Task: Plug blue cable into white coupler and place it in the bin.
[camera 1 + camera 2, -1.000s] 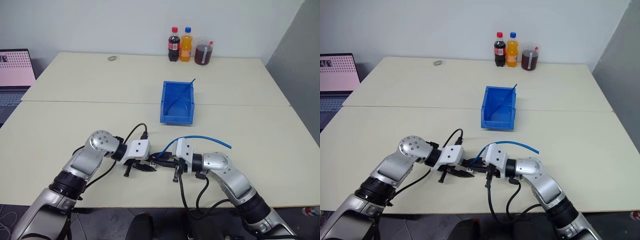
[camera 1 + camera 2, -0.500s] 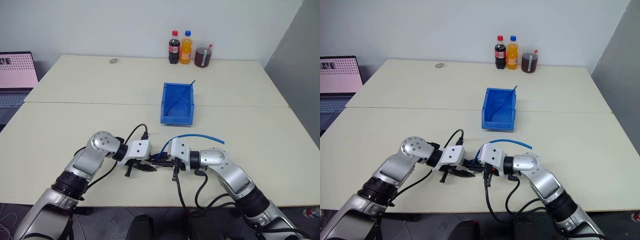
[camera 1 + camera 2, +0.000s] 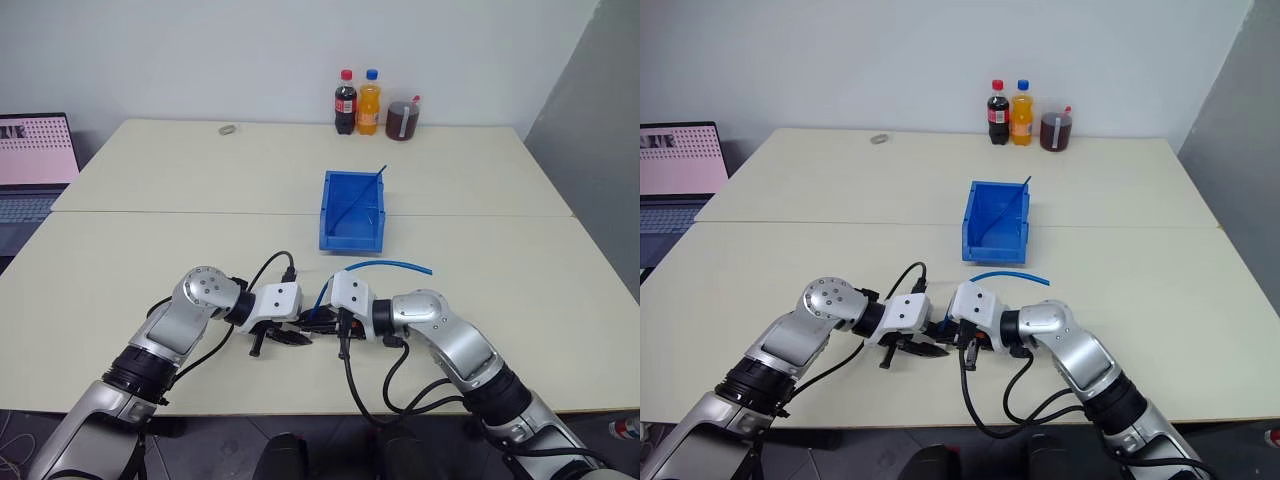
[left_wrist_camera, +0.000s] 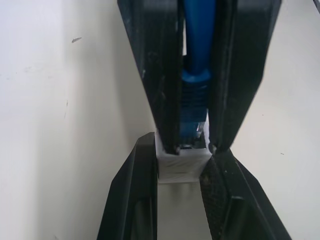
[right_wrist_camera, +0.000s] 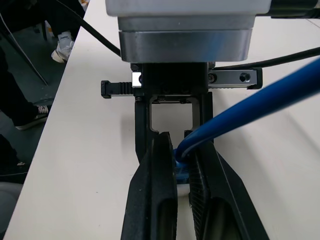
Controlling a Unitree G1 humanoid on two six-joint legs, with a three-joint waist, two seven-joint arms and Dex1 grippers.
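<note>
A: Head views, item one?
B: The bin [image 3: 352,207], taken as landmark, on the table [image 3: 150,250] with one thin dark wire [image 3: 362,195] leaning inside. Both grippers meet tip to tip on the near side of the bin, well apart from it, probably so the mating is done first

A: Item two?
B: The blue cable [image 3: 385,265], arching up from the right gripper [image 3: 325,318] and ending free in the air, between gripper and bin. Slack looks left loose so it does not drag on the plug

A: Left wrist view?
B: The left gripper [image 4: 181,172] is clamped on the white coupler [image 4: 181,165], holding it steady as a socket. The right gripper's black fingers [image 4: 155,75] pinch the cable's plug [image 4: 195,107], whose tip sits at the coupler's mouth; whether fully seated, I cannot tell

A: Right wrist view?
B: Right fingers closed on the plug, cable leaving sideways, the left gripper facing it head-on. The coupler is in the grip, not the bin; placing is not yet done
</note>
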